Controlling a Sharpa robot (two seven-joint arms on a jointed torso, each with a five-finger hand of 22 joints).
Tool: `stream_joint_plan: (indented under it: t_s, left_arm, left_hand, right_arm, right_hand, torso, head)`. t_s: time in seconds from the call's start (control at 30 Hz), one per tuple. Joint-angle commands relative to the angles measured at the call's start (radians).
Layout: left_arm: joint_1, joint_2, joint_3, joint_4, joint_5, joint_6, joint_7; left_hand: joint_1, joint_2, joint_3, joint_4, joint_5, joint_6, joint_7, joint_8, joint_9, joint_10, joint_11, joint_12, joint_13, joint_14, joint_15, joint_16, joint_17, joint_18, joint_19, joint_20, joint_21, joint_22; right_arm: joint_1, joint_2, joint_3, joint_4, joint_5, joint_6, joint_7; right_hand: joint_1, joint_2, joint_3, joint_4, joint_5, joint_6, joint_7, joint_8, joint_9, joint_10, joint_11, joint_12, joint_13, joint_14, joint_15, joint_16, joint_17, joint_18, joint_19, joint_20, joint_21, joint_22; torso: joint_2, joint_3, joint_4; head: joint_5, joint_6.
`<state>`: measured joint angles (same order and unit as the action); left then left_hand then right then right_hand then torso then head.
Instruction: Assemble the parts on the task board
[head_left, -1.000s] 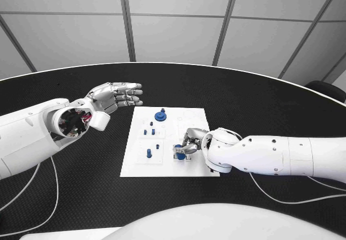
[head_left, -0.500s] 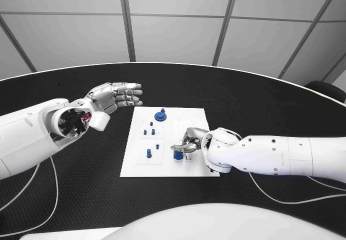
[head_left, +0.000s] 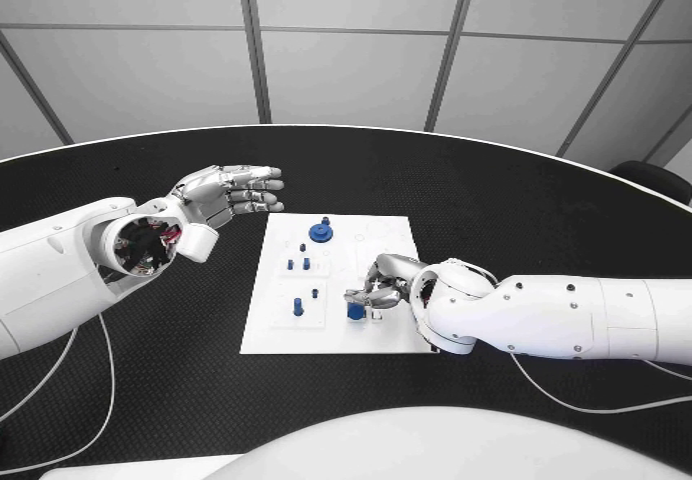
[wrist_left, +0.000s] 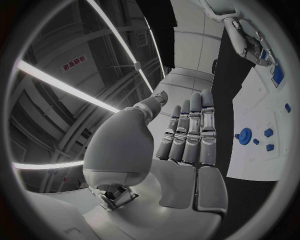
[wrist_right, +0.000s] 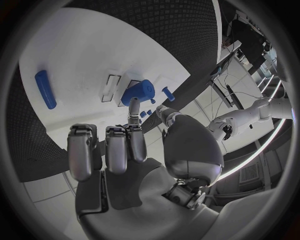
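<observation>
The white task board (head_left: 274, 335) lies mid-table. My right hand (head_left: 382, 285) hangs over its near right part, thumb and a finger having let go of an upright blue cylinder part (head_left: 356, 311) that stands on the board. In the right wrist view the fingertips (wrist_right: 132, 104) are near this cylinder part (wrist_right: 139, 91) beside two slots. My left hand (head_left: 231, 195) is raised left of the board's far corner, open, fingers straight and together, holding nothing. A round blue part (head_left: 320, 233) stands at the far end, an oblong blue part (head_left: 299, 306) stands at the near left.
Small blue pegs (head_left: 297, 264) stand in the board's left half. The left wrist view shows the board (wrist_left: 259, 110), the round part (wrist_left: 245, 133) and my right hand (wrist_left: 250, 42). Black table (head_left: 534, 200) surrounds the board, and cables (head_left: 87, 400) trail near the front.
My right forearm has swung slightly to the right and the fingers have risen a little from the blue cylinder part. The left hand has not moved.
</observation>
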<state>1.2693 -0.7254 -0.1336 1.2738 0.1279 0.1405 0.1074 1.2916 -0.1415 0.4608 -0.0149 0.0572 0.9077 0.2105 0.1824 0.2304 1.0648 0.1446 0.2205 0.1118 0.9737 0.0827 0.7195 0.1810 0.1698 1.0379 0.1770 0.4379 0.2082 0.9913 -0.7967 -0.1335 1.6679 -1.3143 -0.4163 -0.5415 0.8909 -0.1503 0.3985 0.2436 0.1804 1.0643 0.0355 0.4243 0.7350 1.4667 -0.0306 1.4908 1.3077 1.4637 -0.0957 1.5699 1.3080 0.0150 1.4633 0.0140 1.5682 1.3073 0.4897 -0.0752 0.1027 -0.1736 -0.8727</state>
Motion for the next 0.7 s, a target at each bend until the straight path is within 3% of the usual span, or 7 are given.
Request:
stream_joint_plan:
  t_s: [0.03,0.3,0.57,0.7]
  left_arm:
    - [0.000,0.000,0.000,0.000,0.000,0.001,0.000]
    - [0.000,0.001,0.000,-0.003,0.000,0.002,0.000]
    - [-0.001,0.002,0.000,-0.004,0.000,0.004,0.001]
    - [-0.001,0.000,0.000,-0.003,0.000,0.003,0.001]
  left_hand:
    - [-0.002,0.000,0.000,0.005,-0.004,-0.007,-0.003,-0.003,-0.001,-0.004,0.000,0.006,-0.002,-0.005,0.003,-0.006,0.002,0.012,0.005,0.001,-0.003,-0.001]
    - [-0.001,0.001,0.000,0.006,-0.004,-0.007,-0.003,-0.003,-0.001,-0.005,0.000,0.007,-0.002,-0.005,0.003,-0.006,0.002,0.012,0.006,0.001,-0.004,-0.002]
    - [-0.001,0.001,0.000,0.006,-0.004,-0.007,-0.003,-0.003,-0.001,-0.005,0.000,0.007,-0.002,-0.005,0.003,-0.006,0.002,0.012,0.006,0.001,-0.004,-0.002]
    - [-0.001,0.001,0.000,0.006,-0.004,-0.007,-0.003,-0.003,-0.001,-0.005,0.000,0.007,-0.002,-0.005,0.003,-0.006,0.002,0.012,0.006,0.001,-0.004,-0.002]
  right_arm:
    - [0.000,-0.025,0.000,0.028,-0.002,0.011,0.014]
    - [-0.017,-0.061,-0.001,0.066,-0.003,0.039,0.031]
    - [-0.022,-0.053,-0.001,0.047,-0.004,0.048,0.027]
    - [-0.023,-0.043,-0.001,0.033,-0.004,0.044,0.018]
  right_hand:
    - [0.037,0.004,0.009,-0.026,-0.012,-0.012,0.000,0.005,-0.004,0.075,-0.005,0.004,0.226,0.107,-0.002,0.001,0.263,-0.015,0.107,-0.006,0.003,0.263]
    - [0.060,0.000,0.015,-0.044,-0.012,-0.013,0.000,0.006,-0.007,0.076,-0.005,0.006,0.228,0.107,-0.001,0.001,0.263,-0.015,0.107,-0.006,0.003,0.263]
    - [0.072,0.005,0.022,-0.051,-0.009,-0.013,0.000,0.007,-0.009,0.076,-0.005,0.007,0.228,0.107,-0.001,0.001,0.263,-0.015,0.107,-0.006,0.003,0.263]
    - [0.073,0.012,0.027,-0.051,-0.006,-0.011,0.000,0.008,-0.010,0.077,-0.005,0.010,0.230,0.107,-0.001,0.001,0.263,-0.015,0.107,-0.006,0.003,0.263]
  torso:
    - [-0.003,0.0001,-0.0021]
    - [-0.005,0.0009,-0.0068]
    - [-0.002,0.0005,-0.0016]
    - [-0.001,0.0006,-0.0027]
  head:
    - [0.001,0.000]
    - [-0.003,0.000]
    - [-0.002,0.000]
    - [0.000,0.000]
